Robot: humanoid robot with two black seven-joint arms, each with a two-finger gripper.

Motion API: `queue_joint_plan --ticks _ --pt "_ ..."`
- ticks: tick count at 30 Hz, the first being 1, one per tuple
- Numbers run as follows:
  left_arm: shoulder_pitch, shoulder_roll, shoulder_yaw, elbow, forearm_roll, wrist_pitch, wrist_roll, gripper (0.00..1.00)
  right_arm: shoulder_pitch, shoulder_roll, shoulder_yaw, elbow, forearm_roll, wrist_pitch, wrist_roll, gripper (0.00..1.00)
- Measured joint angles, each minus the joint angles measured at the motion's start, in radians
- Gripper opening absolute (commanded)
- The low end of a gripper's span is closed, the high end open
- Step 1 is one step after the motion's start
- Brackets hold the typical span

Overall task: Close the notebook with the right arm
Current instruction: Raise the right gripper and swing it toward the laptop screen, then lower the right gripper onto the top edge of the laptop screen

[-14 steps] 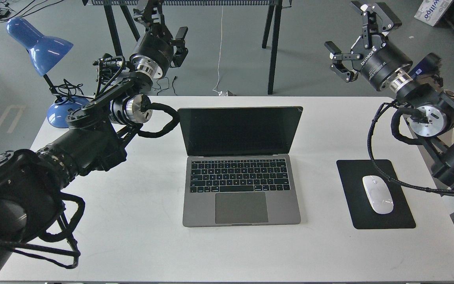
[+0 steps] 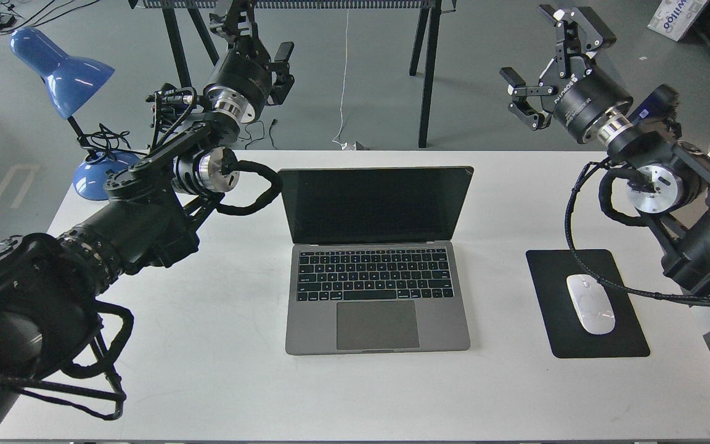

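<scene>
My left gripper [image 2: 255,34] hangs beyond the table's [image 2: 207,370] far edge, fingers spread; a blue lamp [image 2: 62,74] sits to its left. The notebook [image 2: 378,259] stands open mid-table, screen dark, below and between both grippers. My right gripper [image 2: 543,65] is raised up and right of the lid, fingers apart, holding nothing. Beneath it lies a white mouse [image 2: 590,304] on its black pad [image 2: 586,302].

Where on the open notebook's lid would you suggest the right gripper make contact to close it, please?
Probably the lid's top edge near its right corner, approached from behind. The notebook stands open with its screen facing forward, so the open right gripper, raised beyond it, can push the edge forward and down.
</scene>
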Motion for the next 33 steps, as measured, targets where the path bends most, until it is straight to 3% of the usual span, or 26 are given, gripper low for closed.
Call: queue_joint_plan --ticks 11,20,33 --pt "0.001 0.001 0.0 0.001 -0.002 -0.003 0.0 1.0 0.18 0.199 -0.285 -0.131 -0.026 -0.181 -0.003 1.0" --pt "0.002 0.002 0.0 0.001 -0.003 -0.003 0.0 1.0 0.242 0.289 -0.377 -0.257 -0.026 -0.213 -0.009 1.0" --pt "0.002 0.002 0.0 0.001 -0.003 -0.003 0.0 1.0 0.238 0.335 -0.543 -0.267 -0.025 -0.219 -0.009 1.0"
